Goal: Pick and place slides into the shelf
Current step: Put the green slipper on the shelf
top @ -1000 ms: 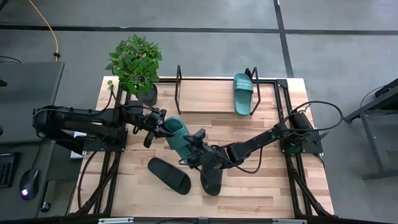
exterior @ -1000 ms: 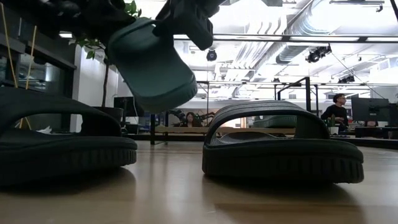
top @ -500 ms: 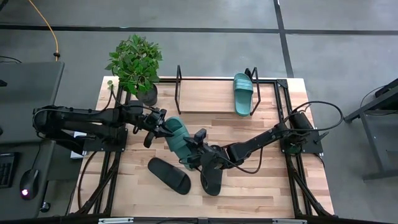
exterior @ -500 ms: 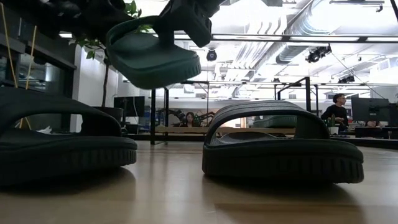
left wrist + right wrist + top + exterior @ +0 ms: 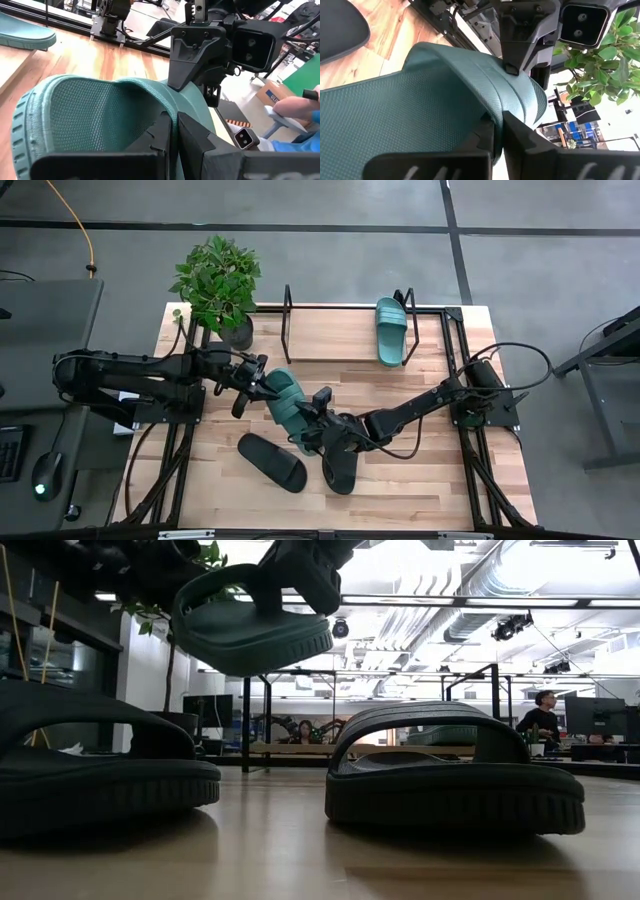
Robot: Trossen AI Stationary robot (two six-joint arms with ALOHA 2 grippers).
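A teal slide (image 5: 286, 408) hangs above the middle of the table between my two grippers; the low view shows it (image 5: 250, 630) sole down and nearly level. My left gripper (image 5: 262, 387) is shut on its far-left part and my right gripper (image 5: 311, 418) on its near-right part. Two black slides (image 5: 272, 462) (image 5: 340, 470) lie soles down on the tabletop near the front. A second teal slide (image 5: 391, 330) rests on the board of the shelf (image 5: 335, 332) at the back. My left gripper pinches one edge of the ribbed strap (image 5: 176, 107) between its two fingers, coming roughly level from the table's left. The slide is lifted clear, footbed up. My right gripper pinches the opposite strap edge (image 5: 495, 107) between its two fingers, coming from the table's near right. The slide stays clear of the table, about level.
A potted plant (image 5: 218, 285) stands at the far left corner beside the shelf's left black loop frame (image 5: 288, 312). The right loop frame (image 5: 408, 315) stands just past the shelved slide. Bare board lies between the two frames.
The held teal slide hung with its near end tipped steeply down; that end has swung up, and the slide now sits about level. My right gripper has taken hold of its strap. Both arms have stayed roughly in place.
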